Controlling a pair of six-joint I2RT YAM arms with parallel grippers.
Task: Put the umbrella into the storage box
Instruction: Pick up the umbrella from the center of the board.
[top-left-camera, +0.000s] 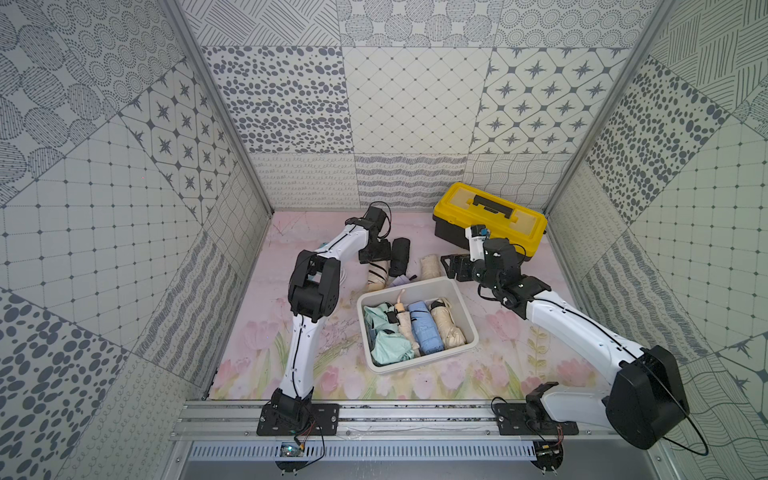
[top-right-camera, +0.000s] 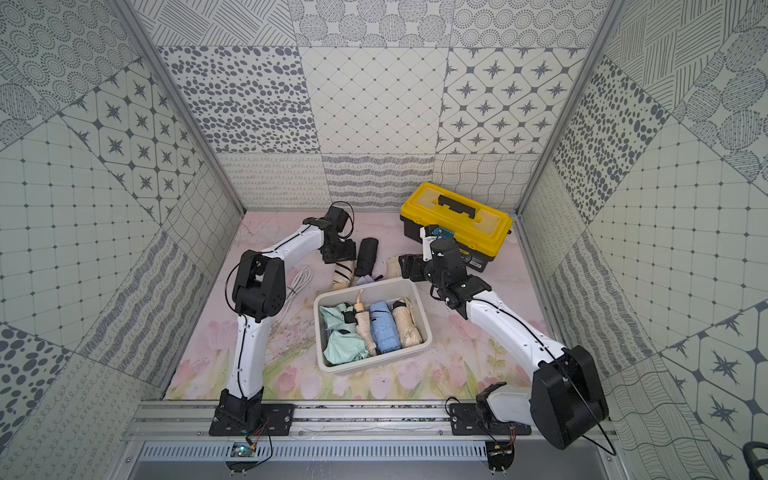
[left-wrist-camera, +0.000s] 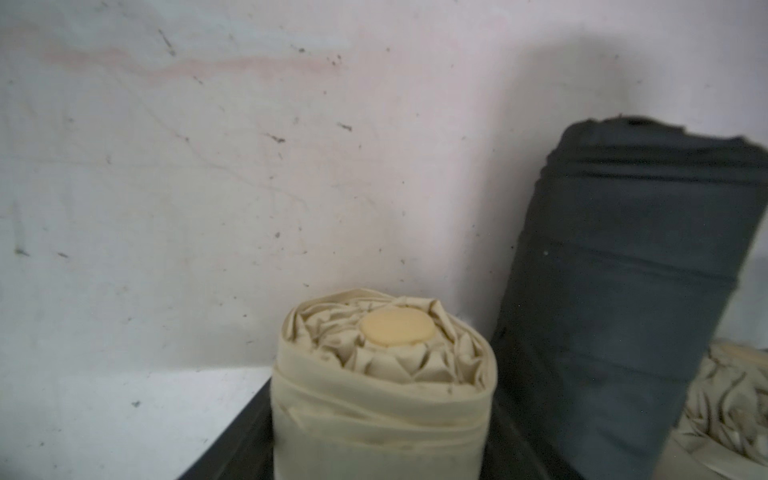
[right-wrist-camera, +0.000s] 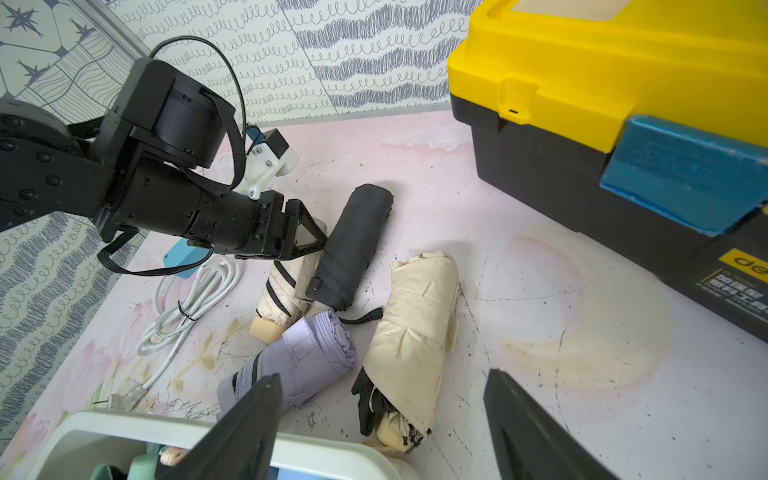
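Note:
A cream umbrella with black stripes (top-left-camera: 377, 279) (right-wrist-camera: 282, 291) lies folded on the mat behind the white storage box (top-left-camera: 407, 286) (top-right-camera: 365, 286). My left gripper (top-left-camera: 375, 264) (right-wrist-camera: 313, 243) is closing on its far end. In the left wrist view the umbrella's (left-wrist-camera: 382, 395) capped end sits between the dark jaws. A black umbrella (top-left-camera: 401, 255) (left-wrist-camera: 623, 291) lies right beside it. A lilac umbrella (right-wrist-camera: 299, 361) and a plain cream one (top-left-camera: 430, 266) (right-wrist-camera: 415, 328) lie near the box's back rim (right-wrist-camera: 332, 457). My right gripper (top-left-camera: 451, 266) (right-wrist-camera: 382, 419) hangs open above the plain cream one, holding nothing. Several folded umbrellas fill the box.
A yellow-lidded black toolbox (top-left-camera: 490, 216) (right-wrist-camera: 602, 104) stands at the back right, close behind my right arm. A coiled white cable (top-right-camera: 297, 282) (right-wrist-camera: 187, 307) with a blue block (right-wrist-camera: 183, 255) lies on the mat left of the umbrellas. Patterned walls enclose three sides.

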